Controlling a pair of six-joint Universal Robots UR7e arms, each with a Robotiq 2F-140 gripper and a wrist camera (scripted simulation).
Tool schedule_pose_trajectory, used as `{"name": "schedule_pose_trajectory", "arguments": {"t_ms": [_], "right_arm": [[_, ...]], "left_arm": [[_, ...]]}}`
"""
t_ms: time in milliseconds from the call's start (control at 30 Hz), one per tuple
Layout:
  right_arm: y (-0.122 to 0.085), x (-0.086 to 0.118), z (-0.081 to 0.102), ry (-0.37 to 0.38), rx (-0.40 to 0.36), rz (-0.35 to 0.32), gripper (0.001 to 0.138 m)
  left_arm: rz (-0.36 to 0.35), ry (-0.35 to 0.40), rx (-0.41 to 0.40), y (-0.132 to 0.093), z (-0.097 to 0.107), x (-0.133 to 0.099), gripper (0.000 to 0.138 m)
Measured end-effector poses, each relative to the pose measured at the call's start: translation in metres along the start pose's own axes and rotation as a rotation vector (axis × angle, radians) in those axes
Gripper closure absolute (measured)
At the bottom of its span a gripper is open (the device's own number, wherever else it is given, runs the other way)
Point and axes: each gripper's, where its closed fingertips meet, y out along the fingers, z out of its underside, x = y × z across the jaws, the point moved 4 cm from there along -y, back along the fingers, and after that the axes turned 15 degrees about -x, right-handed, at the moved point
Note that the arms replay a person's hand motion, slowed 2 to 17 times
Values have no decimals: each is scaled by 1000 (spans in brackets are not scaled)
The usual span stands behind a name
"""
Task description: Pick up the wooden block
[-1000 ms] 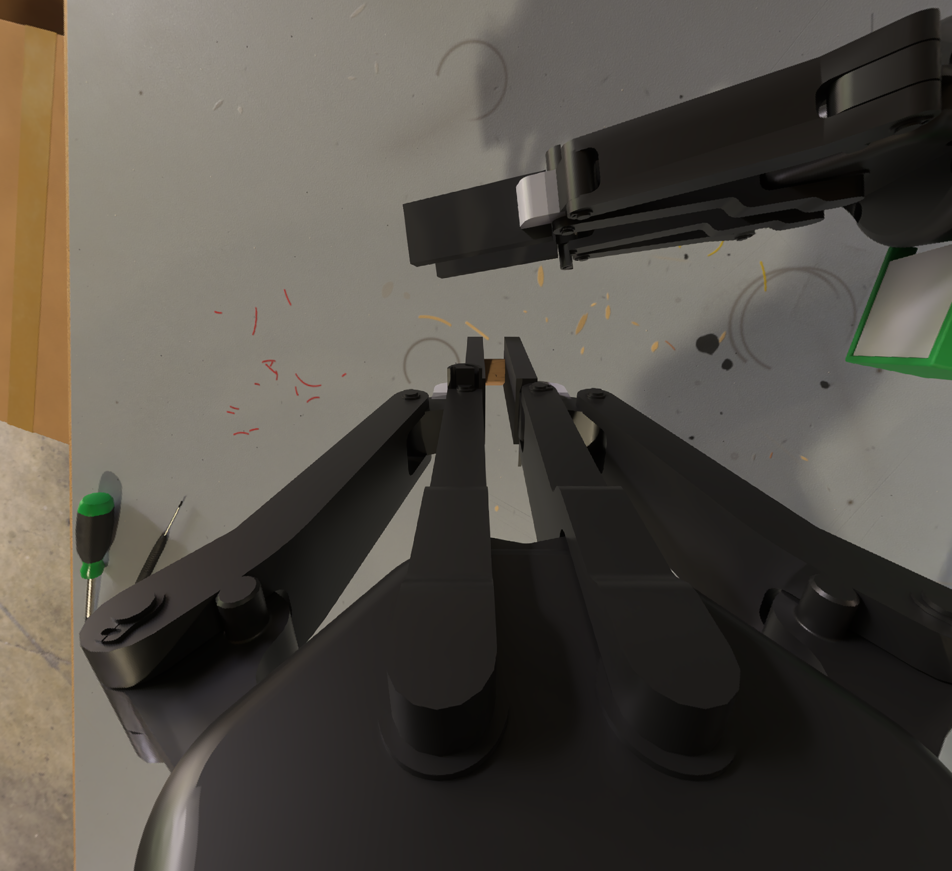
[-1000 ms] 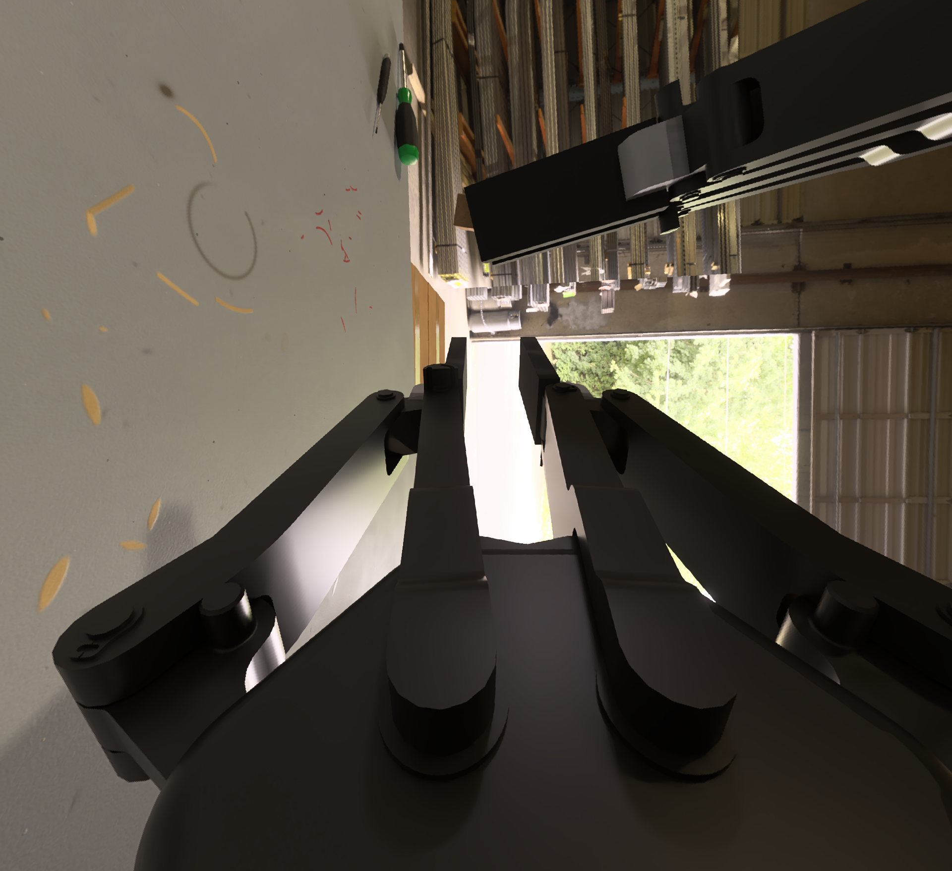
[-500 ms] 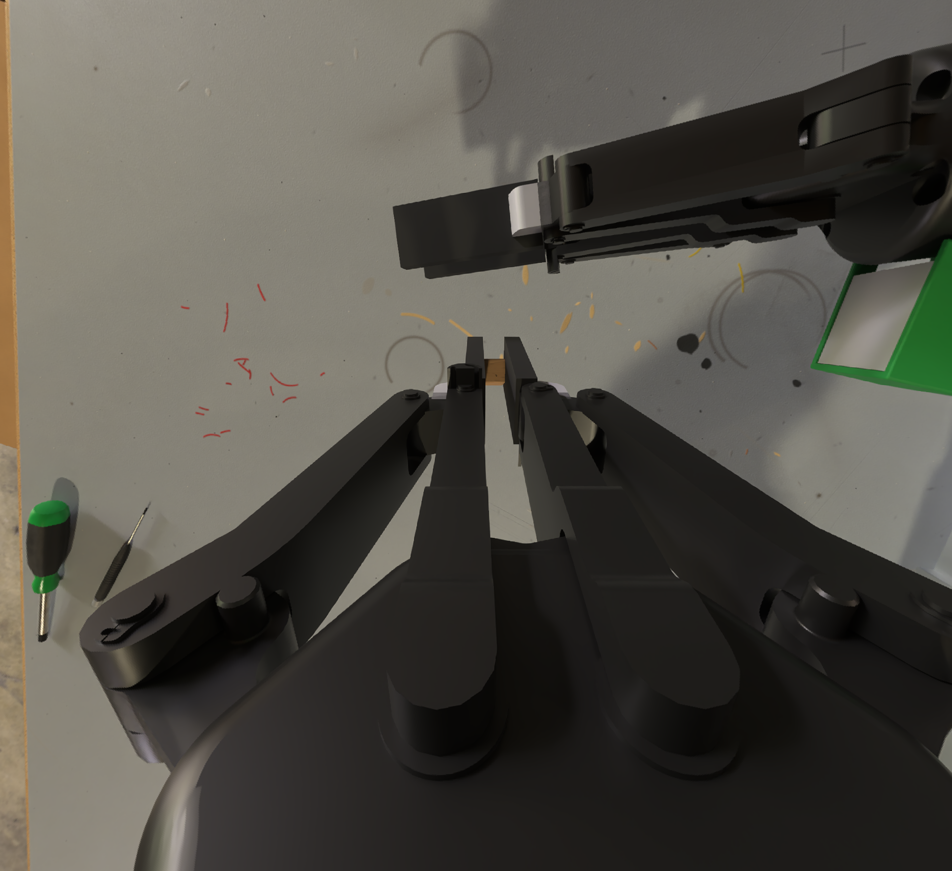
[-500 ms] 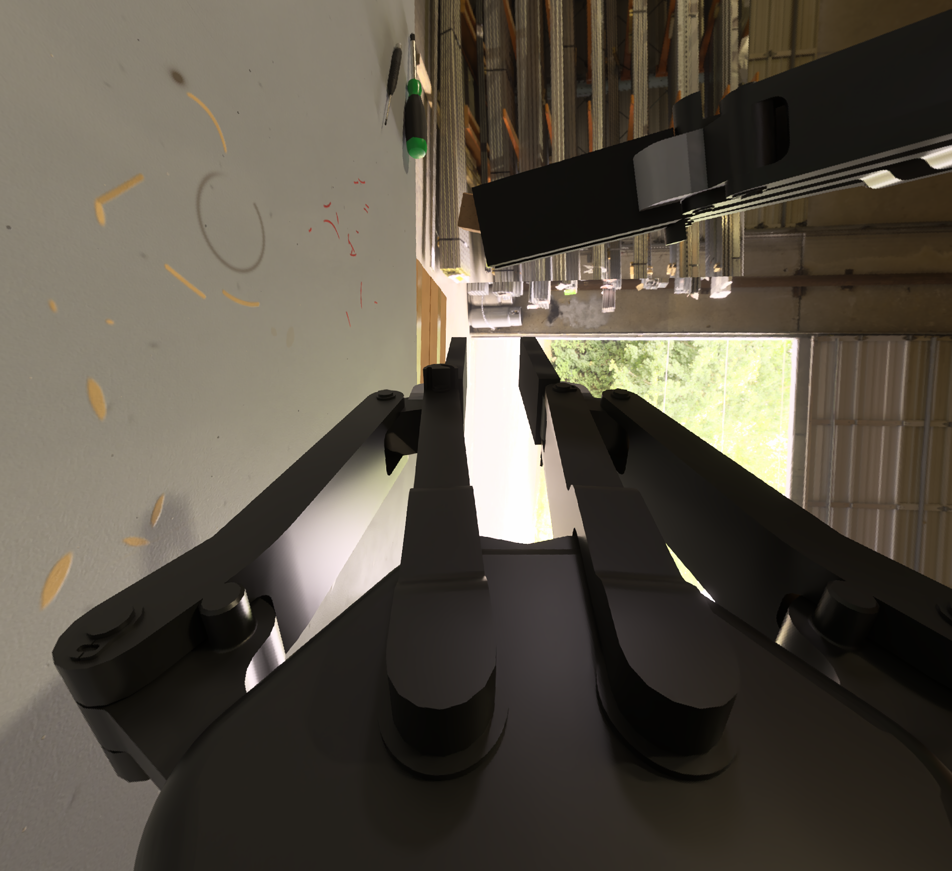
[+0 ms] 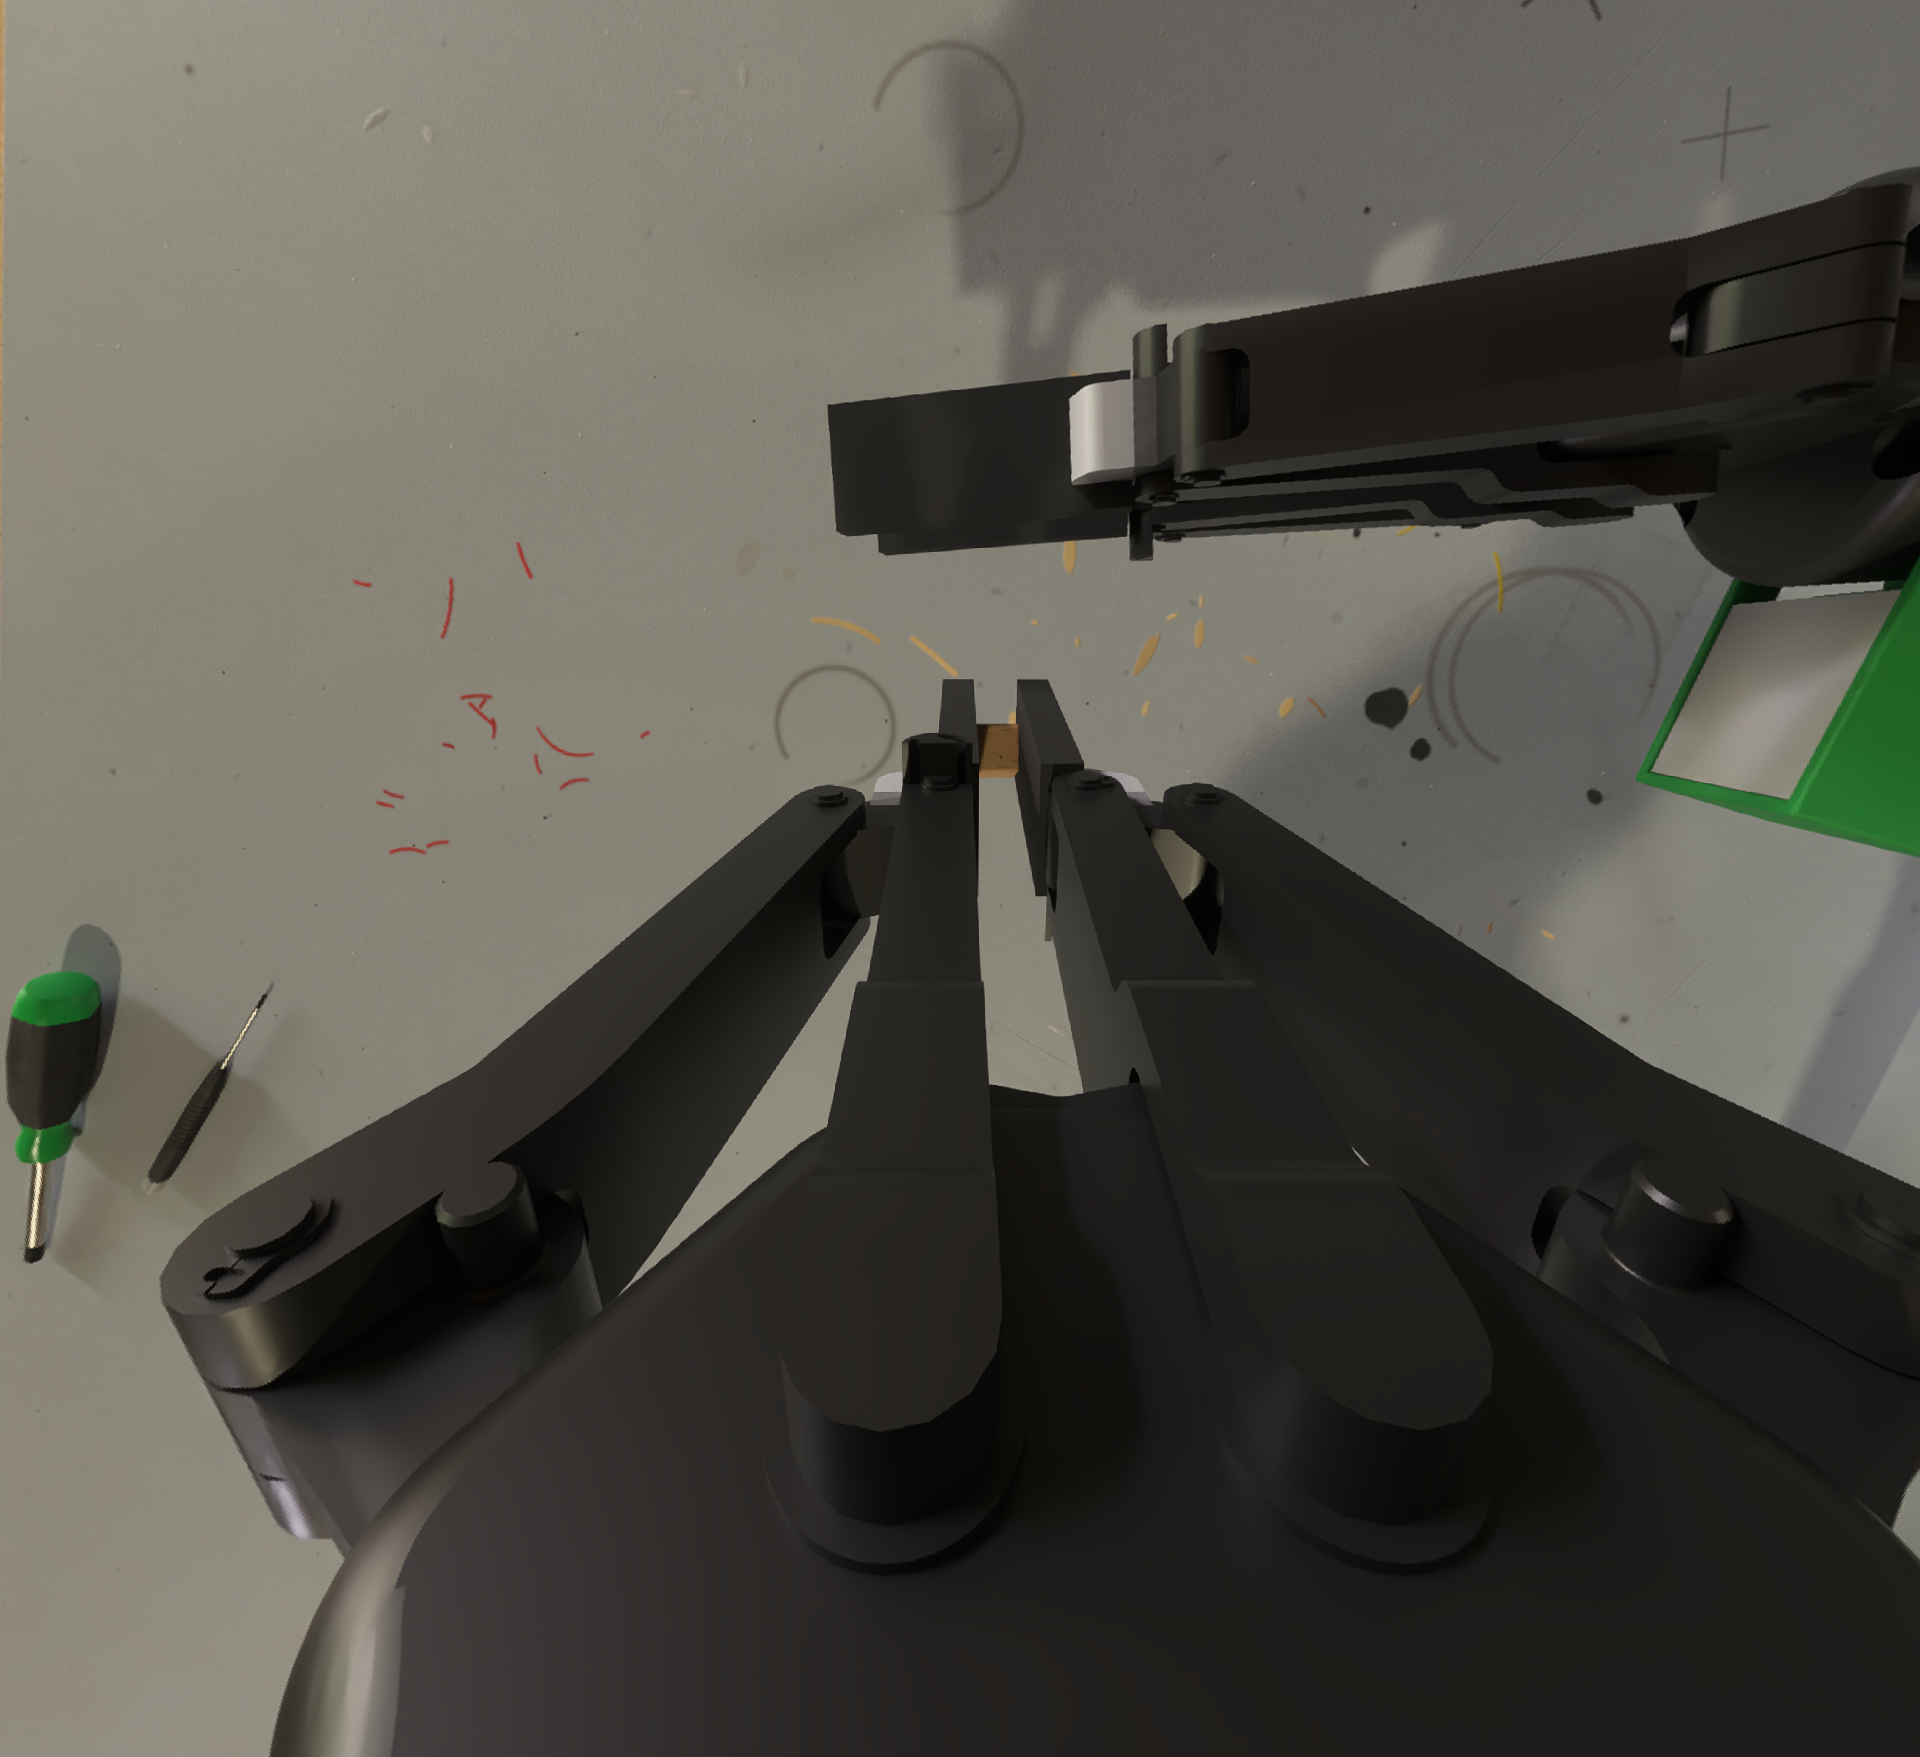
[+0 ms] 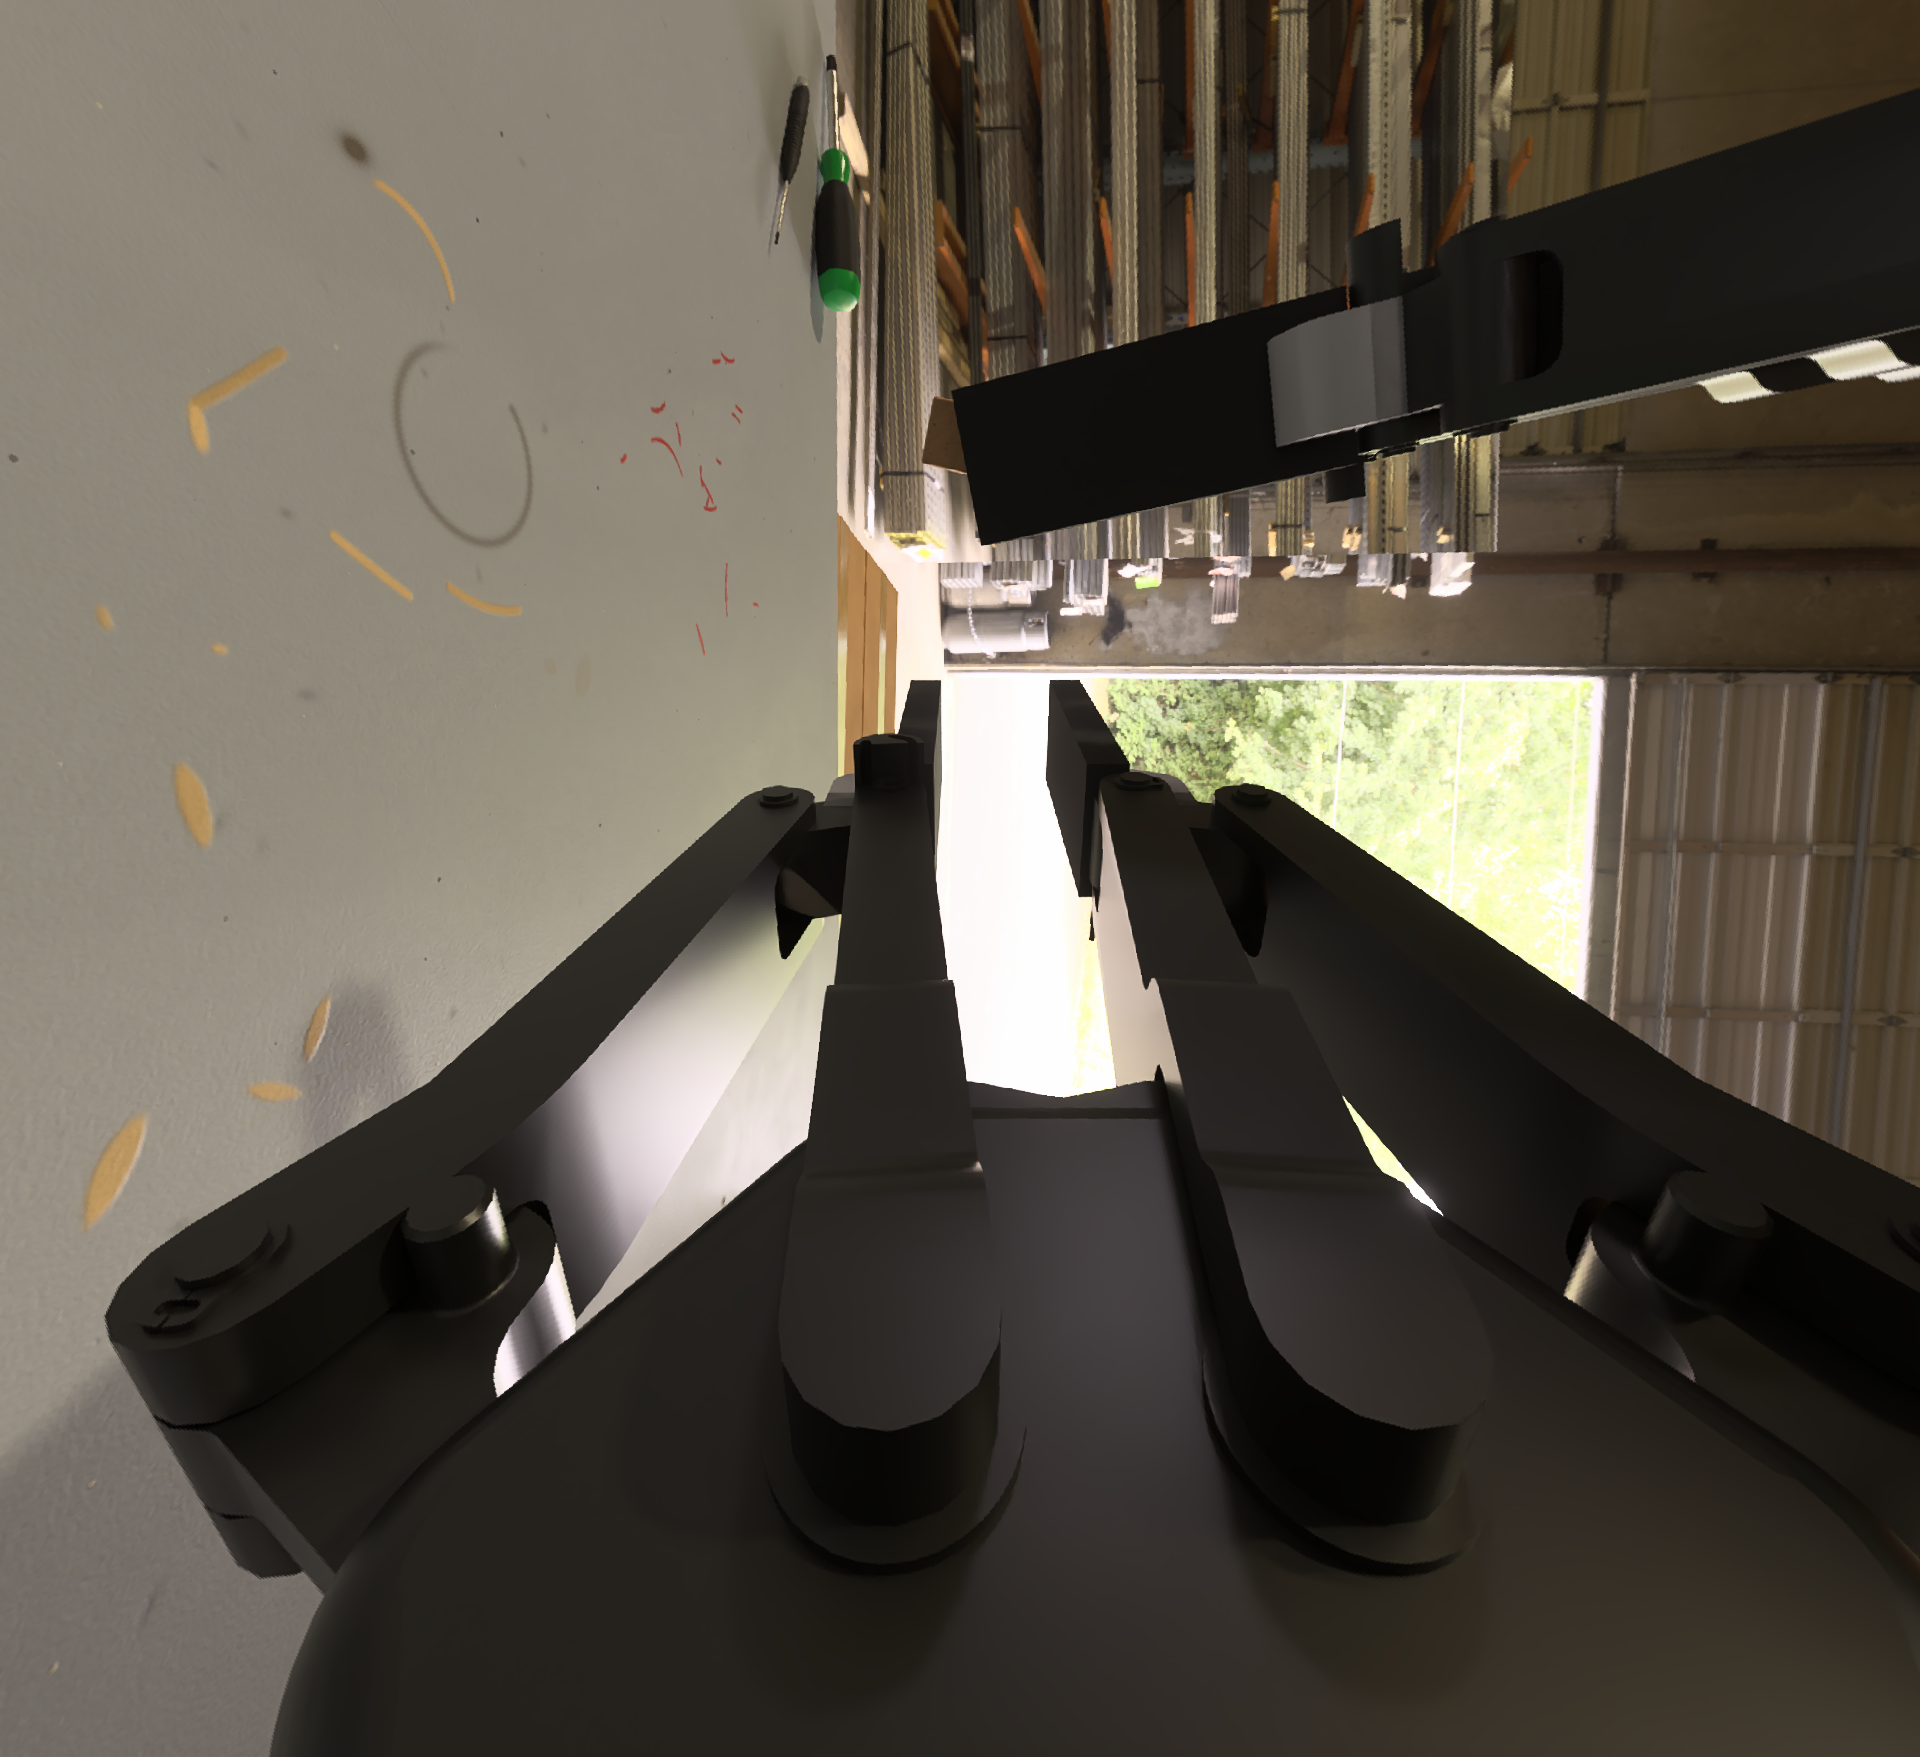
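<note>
Grey and scuffed, the workbench (image 5: 520, 305) fills the left wrist view, marked with ring stains, pencilled crosses and scatters of red and tan shavings, while racks of stored stock and a bright doorway onto green trees show beyond its edge in the right wrist view. Across the far right of the bench reaches the right gripper (image 5: 862, 481), turned side-on so that its fingers overlap; its own camera shows a narrow strip of daylight between its fingers and nothing held there, so it appears nearly closed on air and idle. Below it, a green bin (image 5: 1849, 751) juts in at the right edge. Nearer the middle, the left gripper (image 5: 995, 720) has its fingers drawn close and pinching the wooden block (image 5: 1000, 751), only a small tan sliver of which shows between the tips. The block has cleared the surface, and the grasp itself looks made; by that reading the reach and the closing are done, and what is left is to hold the block steady. At the near left lie a green-handled screwdriver (image 5: 47, 1094) and, just beside it, a thin dark tool (image 5: 203, 1099), both untouched and well apart from the grippers.
</note>
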Motion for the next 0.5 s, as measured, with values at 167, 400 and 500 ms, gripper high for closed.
{"name": "schedule_pose_trajectory", "arguments": {"t_ms": [167, 400, 500], "right_arm": [[1, 2, -2, -19, 6, 0, 112], [1, 3, -2, -51, 34, 7, 112], [0, 2, -2, -78, 42, 13, 111]], "left_arm": [[-6, -4, 24, 0, 1, 0, 127], [-25, 20, 9, -6, -2, 2, 127], [-6, 22, -23, -12, -5, -1, 127]]}}
